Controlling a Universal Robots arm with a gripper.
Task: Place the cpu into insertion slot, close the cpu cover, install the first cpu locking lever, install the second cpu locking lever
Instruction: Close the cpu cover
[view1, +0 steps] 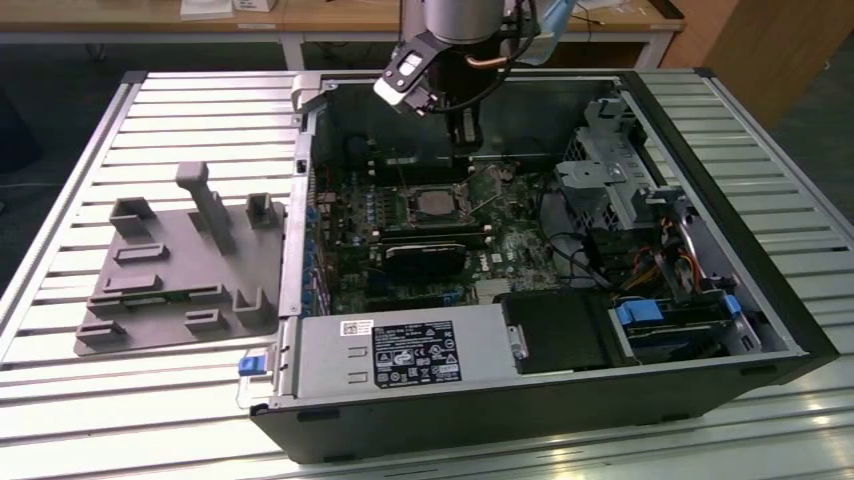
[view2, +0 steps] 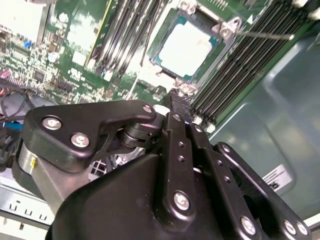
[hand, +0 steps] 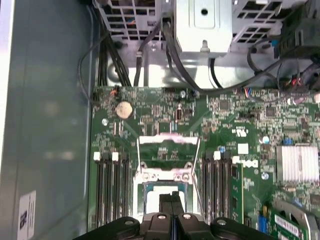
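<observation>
An open case (view1: 747, 300) sits on the table (view1: 134, 400), and in the exterior view a fixture (view1: 160, 300) lies on the table at the case's 9 o'clock. Inside, the cpu (view1: 430, 203) lies in the slot (hand: 146, 186) on the board (view1: 514, 250). With the cpu as dial centre in that view, the gripper (view1: 463, 140) hangs just past 12, the card (view1: 424, 262) is near at 6, the power supply (view1: 387, 355) is farther out at 6, and the drive cage (view1: 607, 160) is at 3. In the first wrist view, memory slots (hand: 107, 185) flank the slot on both sides

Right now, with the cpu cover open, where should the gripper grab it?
Probably the cpu cover by its free edge, opposite the hinge near the cpu, from above: a thin frame around a big window, so only the rim offers grip.
</observation>
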